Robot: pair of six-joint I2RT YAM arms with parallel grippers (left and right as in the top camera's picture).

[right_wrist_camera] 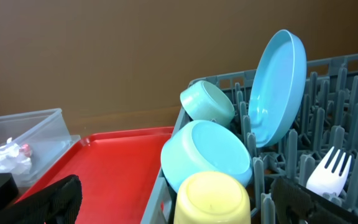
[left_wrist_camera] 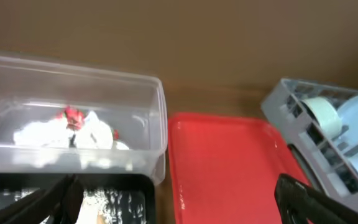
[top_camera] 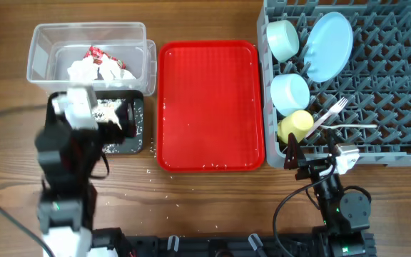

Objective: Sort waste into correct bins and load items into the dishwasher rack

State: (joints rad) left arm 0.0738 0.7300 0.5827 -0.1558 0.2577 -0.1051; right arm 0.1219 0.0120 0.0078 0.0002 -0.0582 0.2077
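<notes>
The clear tub (top_camera: 41, 53) at the back left holds the white napkin (top_camera: 84, 71) and red wrapper (top_camera: 95, 53); both show in the left wrist view (left_wrist_camera: 73, 127). The black tray (top_camera: 135, 125) in front of it holds white rice scraps (top_camera: 109, 108). The grey rack (top_camera: 398, 78) at right holds the blue plate (top_camera: 330, 46), two blue bowls (top_camera: 284, 39) (top_camera: 290, 93), yellow cup (top_camera: 295, 127), fork (top_camera: 332, 112) and spoon (top_camera: 352, 127). My left gripper (left_wrist_camera: 179, 205) is open and empty over the black tray. My right gripper (right_wrist_camera: 173, 205) is open and empty by the cup (right_wrist_camera: 213, 199).
The flat red tray (top_camera: 209, 103) lies between the bins and the rack, with a few rice grains and wet spots on it. Loose rice grains lie on the wooden table (top_camera: 159, 189) in front of the black tray. Cables run along the table's front.
</notes>
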